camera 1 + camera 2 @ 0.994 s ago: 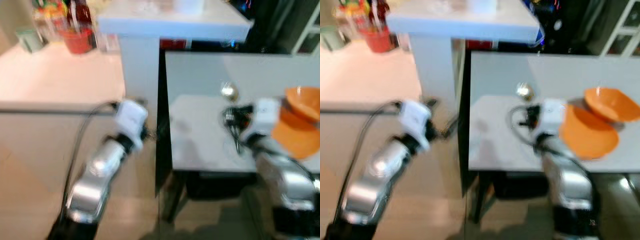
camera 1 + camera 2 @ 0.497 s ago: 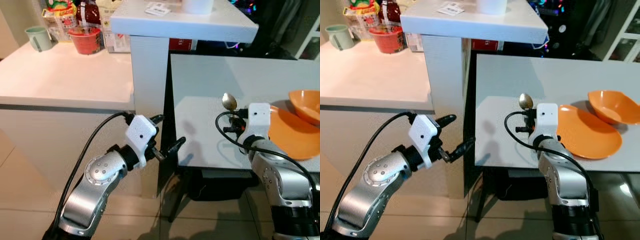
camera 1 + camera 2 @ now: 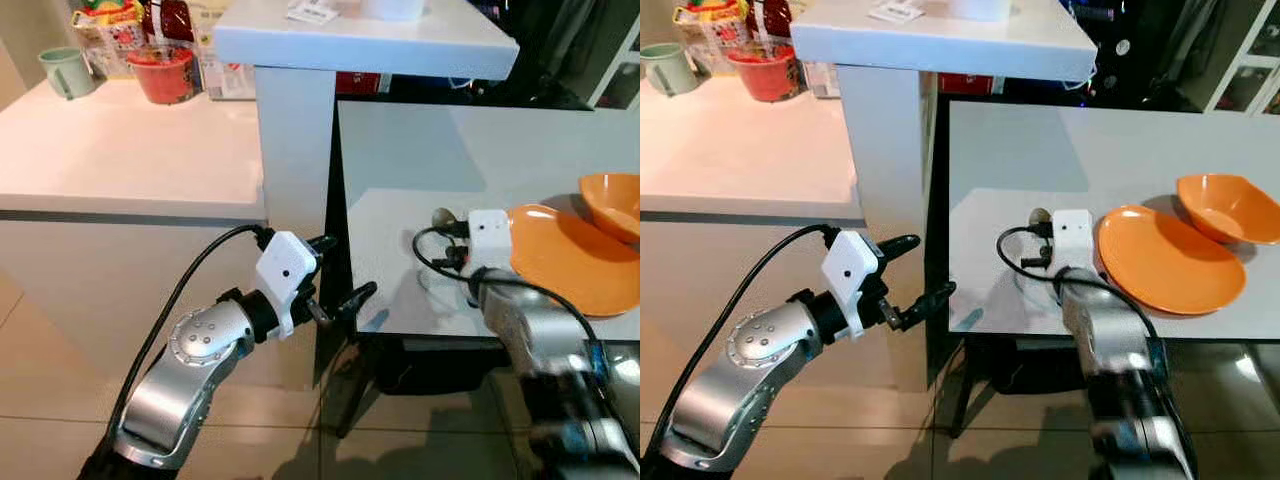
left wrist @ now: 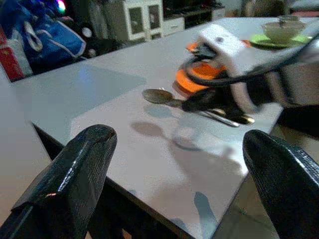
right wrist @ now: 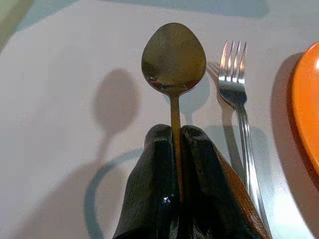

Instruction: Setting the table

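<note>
My right gripper [image 5: 174, 133] is shut on the handle of a dull gold spoon [image 5: 173, 59]. It holds the spoon a little above the grey table [image 3: 400, 150], where the spoon casts a shadow. A silver fork [image 5: 234, 74] lies on the table just beside the spoon, between it and the orange plate [image 3: 1170, 260]. An orange bowl [image 3: 1228, 205] rests against the plate's far right rim. My left gripper [image 3: 345, 270] is open and holds nothing, level with the table's left edge, in the gap by the white pillar.
A white counter [image 3: 120, 150] stands to the left, with a green mug [image 3: 62, 72], a red bowl [image 3: 160, 72] and packages at its back. A white pillar with a shelf top [image 3: 295, 130] stands between counter and table. A green plate with a bowl [image 4: 279, 35] sits farther along the table.
My right gripper has brought the spoon lower and closer to the table's front, next to the fork. The left gripper has stayed open but has moved to another place.
</note>
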### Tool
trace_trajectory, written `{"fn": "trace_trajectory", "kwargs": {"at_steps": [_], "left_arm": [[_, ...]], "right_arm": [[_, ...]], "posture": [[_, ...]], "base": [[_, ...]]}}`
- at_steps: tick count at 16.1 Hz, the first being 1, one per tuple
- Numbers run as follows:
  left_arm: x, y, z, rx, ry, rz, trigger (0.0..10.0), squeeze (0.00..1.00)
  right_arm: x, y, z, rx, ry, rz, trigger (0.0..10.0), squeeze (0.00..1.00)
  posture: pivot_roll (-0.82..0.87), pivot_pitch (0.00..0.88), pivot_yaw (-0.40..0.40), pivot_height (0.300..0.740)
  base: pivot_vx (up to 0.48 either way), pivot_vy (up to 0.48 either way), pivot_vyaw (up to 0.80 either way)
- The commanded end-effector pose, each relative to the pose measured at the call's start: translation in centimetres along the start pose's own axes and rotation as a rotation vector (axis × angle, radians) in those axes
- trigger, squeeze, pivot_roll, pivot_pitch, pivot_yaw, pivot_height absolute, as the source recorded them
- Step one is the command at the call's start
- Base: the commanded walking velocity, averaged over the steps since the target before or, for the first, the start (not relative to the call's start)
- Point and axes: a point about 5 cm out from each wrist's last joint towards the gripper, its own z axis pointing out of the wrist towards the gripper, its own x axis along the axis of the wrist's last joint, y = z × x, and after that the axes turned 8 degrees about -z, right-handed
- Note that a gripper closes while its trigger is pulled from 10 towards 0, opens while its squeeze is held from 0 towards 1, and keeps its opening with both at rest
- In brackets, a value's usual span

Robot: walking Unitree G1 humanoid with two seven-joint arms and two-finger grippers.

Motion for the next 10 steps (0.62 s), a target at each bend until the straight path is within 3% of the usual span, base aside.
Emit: {"fn": "trace_trajectory", "kwargs": {"at_steps": [1,10], "left_arm": [[0.1,0.6,0.0,-0.039,-0.007,0.001,10.0,0.0],[0.2,0.8,-0.2,-0.063,-0.032,0.002,10.0,0.0]], "right_arm": [[0.5,0.3,0.4,-0.013,0.014,-0.02,10.0,0.0],[0.7,1.9,1.7,-0.053,-0.014,-0.082,10.0,0.0]], "posture": [[0.04,0.0,-0.03,0.74],[0.05,0.0,-0.033,0.74]], "base": [[0.0,0.0,0.0],[0.0,0.0,0.0]]}}
